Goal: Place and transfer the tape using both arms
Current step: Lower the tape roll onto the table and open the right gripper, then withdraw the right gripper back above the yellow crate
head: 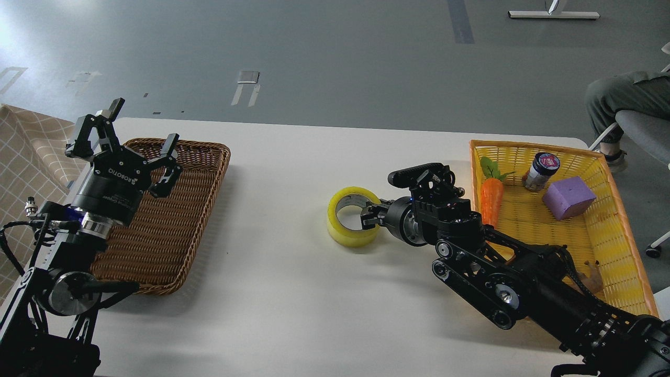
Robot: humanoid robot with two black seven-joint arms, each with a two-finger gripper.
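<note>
The tape is a yellow roll with a white core. It lies low on the white table, right of centre, its hole facing up. My right gripper comes in from the right and is shut on the roll's right wall, one finger inside the hole and one outside. My left gripper is open and empty, held up over the far left part of the brown wicker basket, well apart from the tape.
A yellow basket at the right holds a toy carrot, a small jar and a purple block. A seated person's leg and chair are at the far right. A checked cloth lies at the left.
</note>
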